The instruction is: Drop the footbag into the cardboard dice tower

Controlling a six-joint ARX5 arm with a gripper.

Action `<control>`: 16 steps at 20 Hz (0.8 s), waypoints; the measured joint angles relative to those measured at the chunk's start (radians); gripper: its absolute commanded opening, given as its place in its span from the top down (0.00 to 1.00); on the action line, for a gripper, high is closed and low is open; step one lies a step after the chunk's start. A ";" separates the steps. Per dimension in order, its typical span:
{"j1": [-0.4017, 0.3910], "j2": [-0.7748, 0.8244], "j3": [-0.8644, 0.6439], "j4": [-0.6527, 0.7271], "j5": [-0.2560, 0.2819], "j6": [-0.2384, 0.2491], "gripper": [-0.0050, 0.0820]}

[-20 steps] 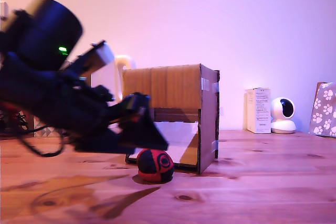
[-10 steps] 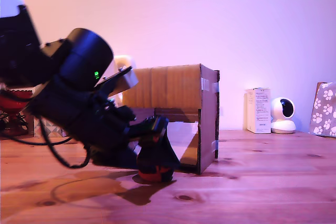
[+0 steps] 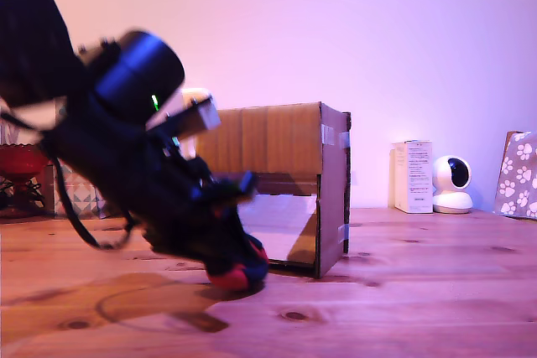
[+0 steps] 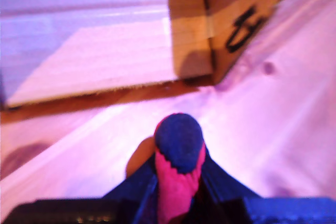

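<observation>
A: Where's the gripper (image 3: 233, 267)?
B: Down at the table (image 3: 419, 291), angled low, just in front of the cardboard dice tower (image 3: 285, 182), at its near-left corner in the exterior view.

A: Footbag (image 3: 239, 272)?
B: On the wood, right at the gripper's tip. Exterior view shows only a red and dark sliver under the black arm. Wrist view shows it (image 4: 178, 150) squeezed between the two dark fingers (image 4: 223, 184), dark panel up, red below. So clenched on the footbag.

A: Lifted?
B: Can't tell. It sits at table level, shadow directly beneath.

A: Tower state?
B: Upright, front opening facing the ball, pale ramp (image 4: 100, 59) visible inside, tape on the right edge. Ball is outside it, just near of the opening.

A: Anything else around?
B: Far right: white box (image 3: 413, 176), small white camera (image 3: 453, 184), paw-print bag (image 3: 517, 174).
</observation>
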 measured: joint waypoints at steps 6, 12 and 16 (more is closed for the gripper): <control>0.000 -0.295 0.000 -0.184 0.002 -0.001 0.93; 0.000 -0.465 0.000 -0.068 -0.042 0.016 0.93; 0.000 -0.459 0.006 0.111 -0.073 0.049 0.93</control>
